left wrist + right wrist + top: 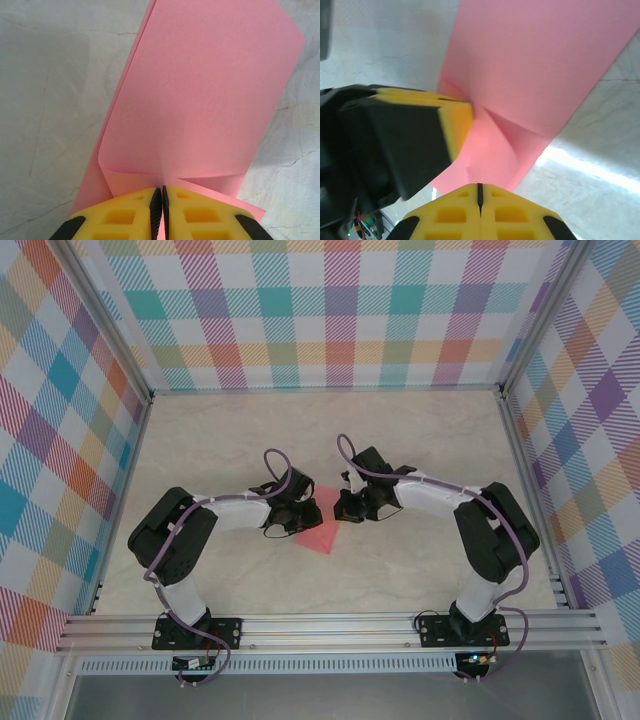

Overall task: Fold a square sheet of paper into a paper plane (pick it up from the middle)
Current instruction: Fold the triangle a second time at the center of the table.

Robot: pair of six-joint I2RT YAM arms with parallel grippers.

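**A:** What do we have from the top camera?

**B:** We see the square sheet of paper (320, 536), salmon pink, on the pale table (420, 440). One of its corners points toward the arm bases. The left gripper (298, 512) is over the sheet's left edge and the right gripper (347, 506) is at its right edge, so the two face each other across the sheet. (Their black heads cover the sheet's far part, so from up here we cannot be sure how it is folded.)

**A:** And the left wrist?

**B:** There we see the left gripper (159, 200) with its yellow pads (120, 217) close together, leaving only a small gap. A crease of the sheet (210, 90) runs right into that gap, so we read this claw as pinching the paper. Beyond the pinch the sheet curls up in two layers, with the marbled table (45, 100) on either side of it.

**A:** The right wrist?

**B:** The right gripper (479, 192) is narrowed to a hairline, but its tips are empty, above the sheet's near edge. The sheet (545, 65) rises away from them, dented into a shallow fold. At the sheet's left edge, one black finger of the left gripper (420, 135) presses its yellow pad against the paper. To the sheet's right, the table (605, 150) shows a bright strip.
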